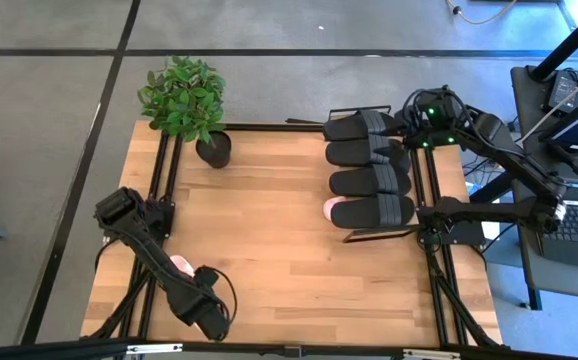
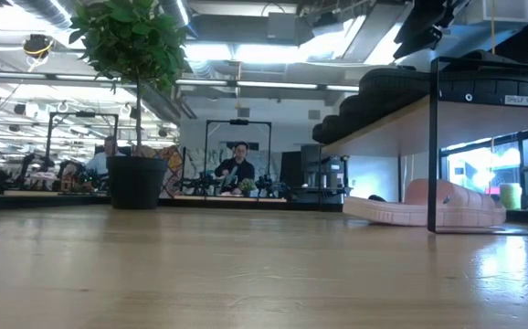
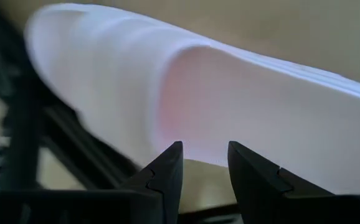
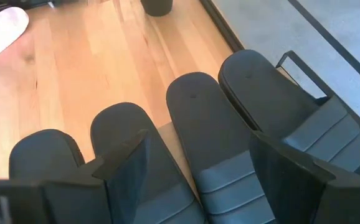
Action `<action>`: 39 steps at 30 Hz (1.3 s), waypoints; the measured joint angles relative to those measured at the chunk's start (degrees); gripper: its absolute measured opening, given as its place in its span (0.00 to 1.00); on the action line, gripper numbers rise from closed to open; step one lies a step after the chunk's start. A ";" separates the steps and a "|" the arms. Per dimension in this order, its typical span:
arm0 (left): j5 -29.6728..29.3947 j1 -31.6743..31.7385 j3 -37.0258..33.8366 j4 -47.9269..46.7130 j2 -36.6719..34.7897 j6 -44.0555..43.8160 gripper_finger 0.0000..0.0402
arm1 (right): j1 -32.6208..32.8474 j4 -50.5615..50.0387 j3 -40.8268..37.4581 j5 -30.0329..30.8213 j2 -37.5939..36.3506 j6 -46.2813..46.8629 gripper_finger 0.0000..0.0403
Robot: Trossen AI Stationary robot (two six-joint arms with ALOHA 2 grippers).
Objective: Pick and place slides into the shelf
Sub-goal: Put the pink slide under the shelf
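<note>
Four black slides lie side by side on the shelf, their soles on its wooden top. One pink slide rests on the table under the shelf. The other pink slide lies near the table's left edge, partly under my left arm. My left gripper is open by a narrow gap, its fingertips just short of this slide. My right gripper hangs wide open over the black slides near the shelf's far end, its fingers well above them.
A potted plant stands at the table's far edge, left of centre. Bare tabletop lies between the two arms. Black frame rails run along the table's left and right sides. People sit in the room behind the table.
</note>
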 joint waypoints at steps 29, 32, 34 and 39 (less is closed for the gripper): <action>0.50 -0.28 -1.65 -6.01 -0.21 6.51 0.29 | -0.02 -0.83 -0.01 0.00 -0.31 -0.35 0.68; 1.75 -0.26 -2.64 -6.56 -0.20 6.24 0.29 | -0.02 -0.83 -0.01 0.00 -0.31 -0.35 0.68; 2.15 -0.26 -3.61 -6.49 -0.22 5.36 0.29 | -0.02 -0.83 -0.01 0.00 -0.31 -0.35 0.68; 0.71 -0.39 -5.82 -6.42 -0.22 2.08 0.29 | -0.02 -0.83 -0.01 0.00 -0.31 -0.35 0.68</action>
